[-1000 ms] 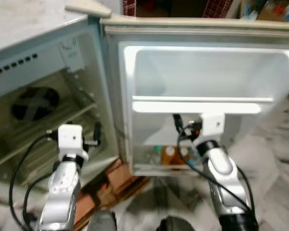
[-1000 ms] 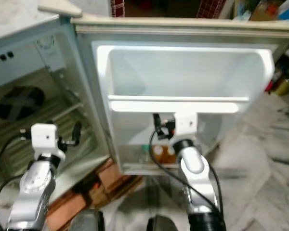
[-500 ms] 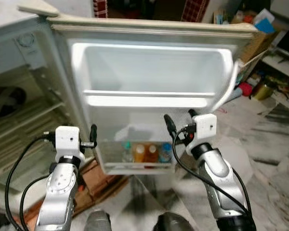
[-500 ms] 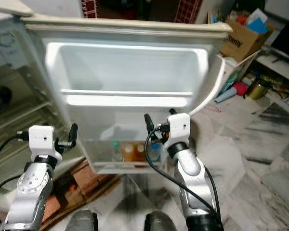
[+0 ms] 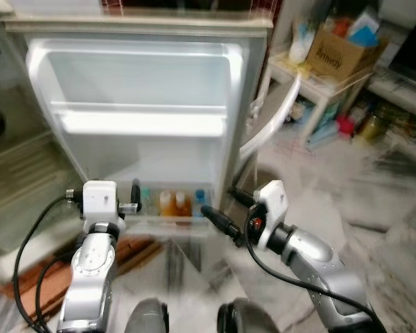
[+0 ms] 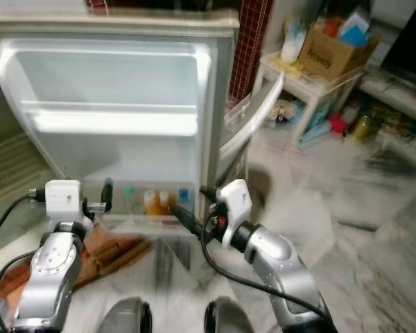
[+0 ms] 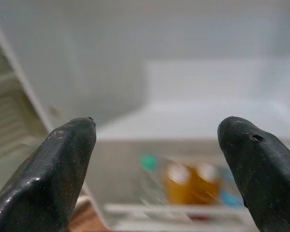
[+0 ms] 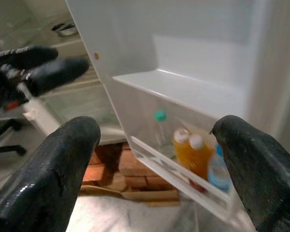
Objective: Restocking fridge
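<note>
At the open fridge door [image 5: 132, 90], low down: bottom door shelf [image 5: 170, 216] holding a small row of bottles [image 5: 168, 203] — a green-capped clear one nearest the hinge side, two orange ones in the middle, a blue-capped one toward the door's free edge. Upper door shelf [image 5: 142, 123] lit and bare as far as visible. Whole scene shifted against the earlier head views: door now sitting further toward the robot's left and seen more squarely, with a side table [image 5: 312, 73] and a cardboard box [image 5: 338, 50] now showing beyond the door's free edge; read as a turn of the head or body, not a move of the door. Picture blurred toward the floor [image 5: 319, 173], consistent with walking. Right gripper [image 5: 225, 208] now drawn back from the door and held just off its free lower corner, fingers spread wide, nothing between them. Left gripper [image 5: 133, 201] held in front of the bottom shelf on the hinge side, fingers likewise well apart and holding nothing. Bricks [image 8: 135, 166] visible under the door in the right wrist view. Judgement: both hands free, so probably turning away to fetch the next item; bottles already placed, more stock likely still to bring.
</note>
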